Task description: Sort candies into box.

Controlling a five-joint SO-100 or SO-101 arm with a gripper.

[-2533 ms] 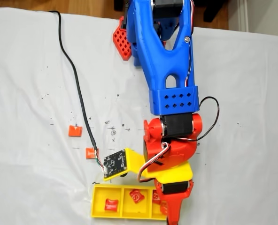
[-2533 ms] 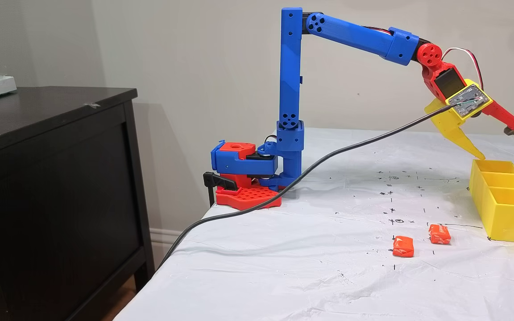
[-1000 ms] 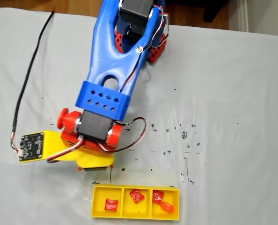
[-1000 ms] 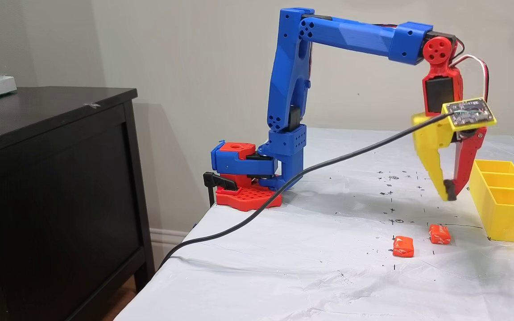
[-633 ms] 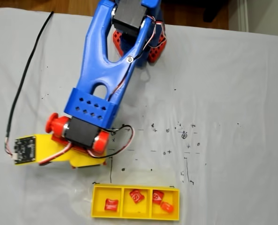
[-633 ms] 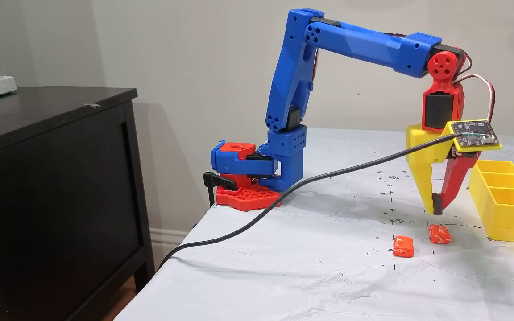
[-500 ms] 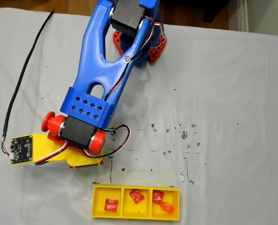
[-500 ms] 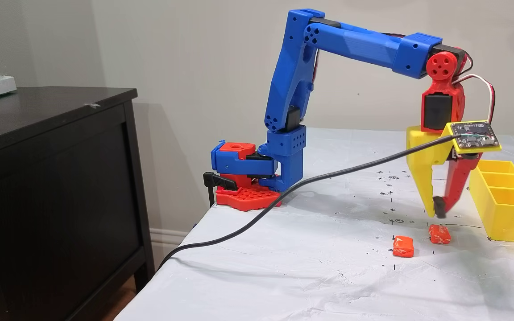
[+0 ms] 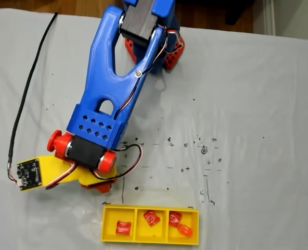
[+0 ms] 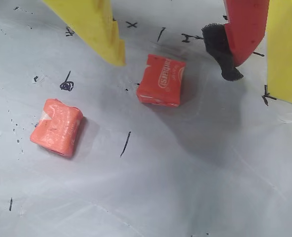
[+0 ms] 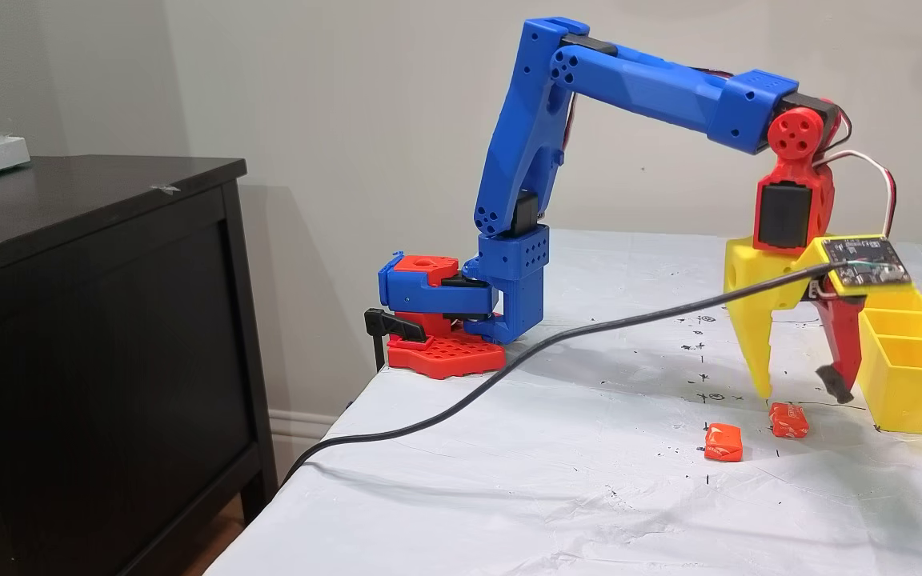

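Wrist view, left to right:

- Candy A [image 10: 56, 127]: orange, loose on the bench [image 10: 185, 187], well left of the tool and outside its span.
- Yellow finger [image 10: 94, 27]: its tip comes down just up-left of candy B, not touching.
- Candy B [image 10: 161, 80]: orange-red, printed face up, flat on the bench, long axis tilted slightly from the finger line. It lies between the two fingers and a little below the tips in this view, nearer the yellow one.
- Tool [image 10: 175, 61]: wide open, empty; side view [image 11: 799, 394] shows the tips just above the bench.
- Red finger [image 10: 242, 29]: its black pad is right of candy B, with a clear gap.
- Box [image 10: 286, 54]: yellow wall at far right. The overhead fixed view [image 9: 110, 237] shows four candies inside: one, one, two.

Judgement: a short advance toward candy B, then descent and closing, should straddle it.
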